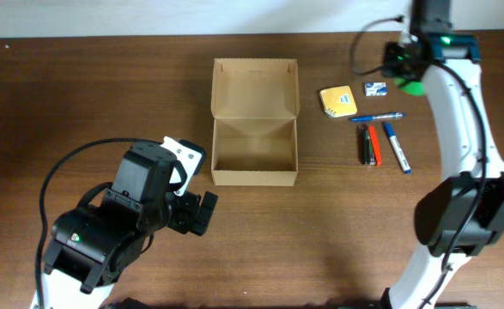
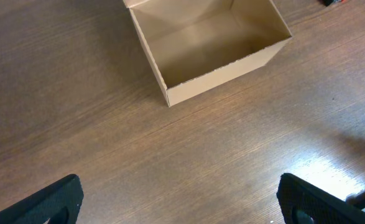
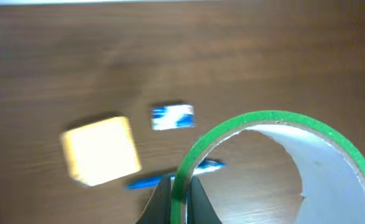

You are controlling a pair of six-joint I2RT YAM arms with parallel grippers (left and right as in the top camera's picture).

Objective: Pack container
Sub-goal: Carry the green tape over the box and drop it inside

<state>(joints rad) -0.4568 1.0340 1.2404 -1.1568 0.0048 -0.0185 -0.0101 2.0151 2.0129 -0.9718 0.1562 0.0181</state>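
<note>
Watching from the overhead camera, the brown table [image 1: 80,86] fills my frame. The cardboard box [image 1: 254,177] sits at upper centre, open, with its lid flap folded back toward the top edge. My left gripper [image 2: 181,202] hangs at lower left, near the box's lower-left corner, with its jaws spread wide and gripping nothing. My right gripper [image 3: 181,205], at upper right, is pinched tight on the wall of a green-edged tape roll [image 3: 263,118]. Right of the box lie a yellow pad [image 1: 338,100], a few pens [image 1: 397,148] and a blue-and-white eraser [image 1: 375,87].
</note>
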